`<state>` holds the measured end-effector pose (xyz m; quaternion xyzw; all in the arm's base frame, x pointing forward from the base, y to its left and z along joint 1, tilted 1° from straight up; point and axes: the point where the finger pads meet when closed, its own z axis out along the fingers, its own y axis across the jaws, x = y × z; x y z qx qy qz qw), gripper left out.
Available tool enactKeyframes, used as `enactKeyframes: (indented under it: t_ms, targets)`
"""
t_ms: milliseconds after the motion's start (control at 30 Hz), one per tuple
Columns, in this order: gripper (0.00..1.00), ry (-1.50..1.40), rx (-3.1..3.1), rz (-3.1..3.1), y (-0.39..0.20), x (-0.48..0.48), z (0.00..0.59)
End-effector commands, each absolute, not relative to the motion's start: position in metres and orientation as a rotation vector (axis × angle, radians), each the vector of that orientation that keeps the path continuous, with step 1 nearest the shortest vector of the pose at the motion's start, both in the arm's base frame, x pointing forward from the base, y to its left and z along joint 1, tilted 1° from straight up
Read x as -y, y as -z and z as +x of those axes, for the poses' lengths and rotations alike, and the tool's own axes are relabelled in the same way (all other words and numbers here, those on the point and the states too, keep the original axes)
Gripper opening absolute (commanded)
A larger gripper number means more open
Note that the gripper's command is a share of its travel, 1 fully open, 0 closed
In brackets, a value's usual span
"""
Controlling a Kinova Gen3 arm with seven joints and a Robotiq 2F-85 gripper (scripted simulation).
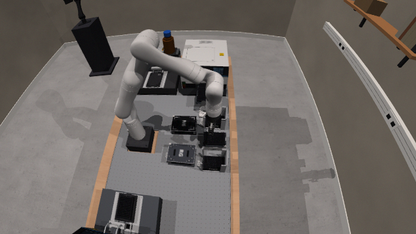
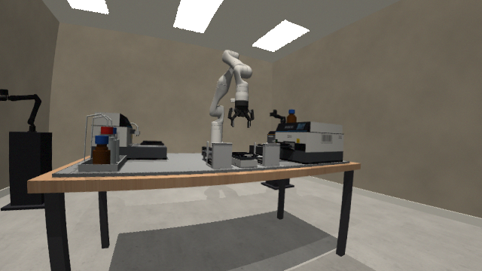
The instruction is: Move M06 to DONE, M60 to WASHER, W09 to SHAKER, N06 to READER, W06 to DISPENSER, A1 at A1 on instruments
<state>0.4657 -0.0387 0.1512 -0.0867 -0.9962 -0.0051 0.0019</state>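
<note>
Exterior | one gripper (image 2: pixel 240 120) open, empty | two amber bottles (image 2: pixel 101 151)

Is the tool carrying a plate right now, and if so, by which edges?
No, nothing is held. The tool hangs open well above the deck, its fingers spread wide with only air between them.

The only readable marking is "RG", in white letters on the dark flat nest (image 1: pixel 181 153) lying on the desk (image 1: pixel 169 192); other labels are too small.
</note>
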Motion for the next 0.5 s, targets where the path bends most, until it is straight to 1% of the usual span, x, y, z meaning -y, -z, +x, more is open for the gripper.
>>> enactKeyframes:
  t_ms: [0,233,467]
  targets:
    - [1.00,0.015,3.128,-0.276,-0.152,0.047,0.455]
    - [1.00,0.015,3.128,-0.276,-0.152,0.059,0.439]
    - [1.00,0.015,3.105,-0.463,-0.152,0.069,0.425]
